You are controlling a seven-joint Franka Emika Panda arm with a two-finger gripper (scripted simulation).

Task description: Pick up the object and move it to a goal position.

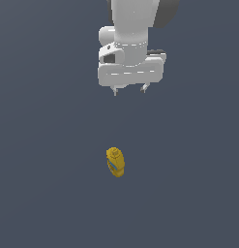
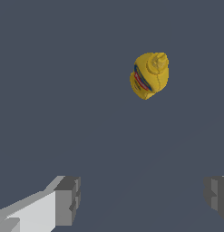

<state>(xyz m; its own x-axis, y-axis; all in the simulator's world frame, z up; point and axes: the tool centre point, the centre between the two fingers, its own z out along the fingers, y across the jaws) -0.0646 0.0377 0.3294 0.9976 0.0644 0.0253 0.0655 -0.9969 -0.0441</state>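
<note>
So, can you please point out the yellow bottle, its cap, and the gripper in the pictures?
yellow bottle [image 1: 115, 163]: exterior view, on the middle of its body.
cap [image 2: 158, 62]: wrist view, on the narrow yellow tip.
gripper [image 1: 130, 90]: exterior view, midway between the two fingers, which stand apart and hold nothing.

A flat, featureless slate-grey surface [image 1: 48, 193] fills the exterior view from edge to edge, with no seam separating floor from wall. The light is even and soft. The wrist view shows the same plain grey throughout.
</note>
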